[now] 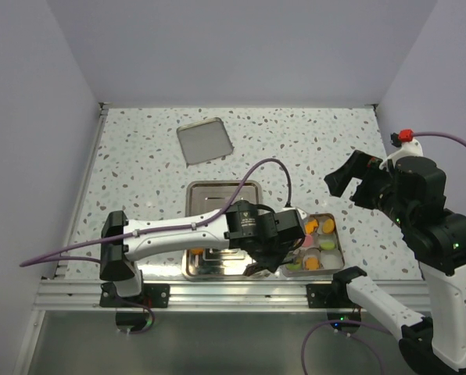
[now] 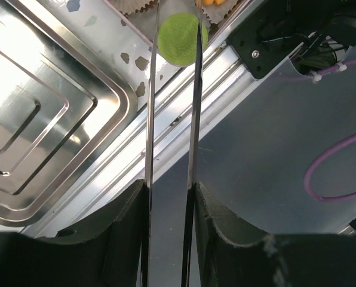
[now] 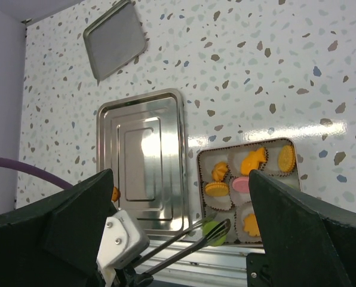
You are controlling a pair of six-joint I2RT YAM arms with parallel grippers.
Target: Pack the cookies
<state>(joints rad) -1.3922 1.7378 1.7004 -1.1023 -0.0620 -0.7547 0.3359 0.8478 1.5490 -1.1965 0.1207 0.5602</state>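
The green cookie (image 2: 179, 39) is clamped edge to edge between the long thin blades of the left gripper (image 2: 177, 21), at the near-left corner of the tin (image 3: 244, 145). Centre the disc over an empty white liner there and lower it flat. Then part the blades only slightly, so neither drags the liner or disturbs the orange cookies (image 3: 252, 160) and pink cookie (image 3: 242, 183) deeper in the tin.

The left wrist view shows the grip but little of the tin. The right wrist view shows which liners are filled. Whether the disc already touches a liner is unclear in either.

Left of the tin lies the tray (image 3: 166, 119), with the lid (image 3: 114, 39) beyond it. The right gripper (image 1: 354, 183) hangs beyond the tin's right side, jaws wide apart.
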